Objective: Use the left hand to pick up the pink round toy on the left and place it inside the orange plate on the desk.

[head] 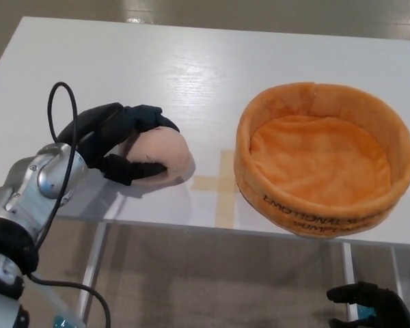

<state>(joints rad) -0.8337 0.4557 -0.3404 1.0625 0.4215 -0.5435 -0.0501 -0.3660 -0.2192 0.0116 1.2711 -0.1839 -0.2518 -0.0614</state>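
Bare desk [212,89] lies open beside the orange plate [324,157].

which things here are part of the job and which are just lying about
Part of the job:
- pink round toy
- left hand, fingers closed around the toy
- orange plate
- desk

Just lying about:
- tape strips on the desk
- right hand, low, below the desk edge
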